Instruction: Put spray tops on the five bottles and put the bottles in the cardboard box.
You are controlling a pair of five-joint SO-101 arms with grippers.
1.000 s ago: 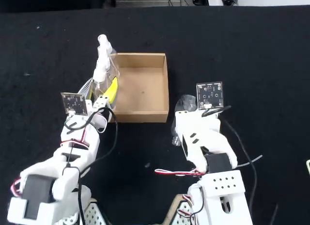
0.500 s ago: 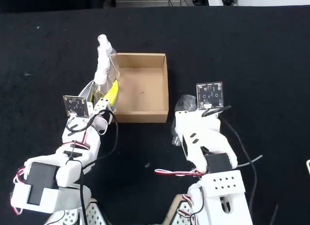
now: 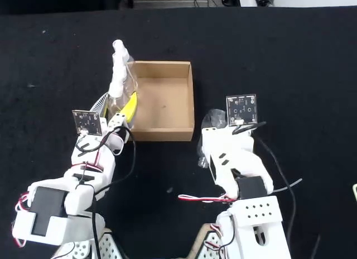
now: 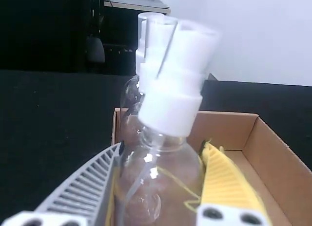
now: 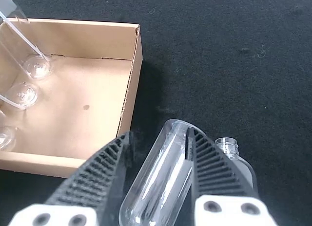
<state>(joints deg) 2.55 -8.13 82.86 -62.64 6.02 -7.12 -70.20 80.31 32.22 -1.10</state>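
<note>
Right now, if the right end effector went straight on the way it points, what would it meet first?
Likely only the bare black table, as far as shown. The right end effector, shut on a clear bottle, points alongside the cardboard box, outside its wall, not into it; depth is uncertain.

table (image 3: 290, 63): black | on it: cardboard box (image 3: 164, 134); capless bottle (image 5: 228, 146)

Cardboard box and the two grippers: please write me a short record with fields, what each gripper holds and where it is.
left gripper: shut on capped bottle, at the box's left wall
right gripper: shut on clear bottle, outside the box, to its right
cardboard box: open top, between the two grippers
open-necked bottle: no spray top, beside the right gripper
</note>
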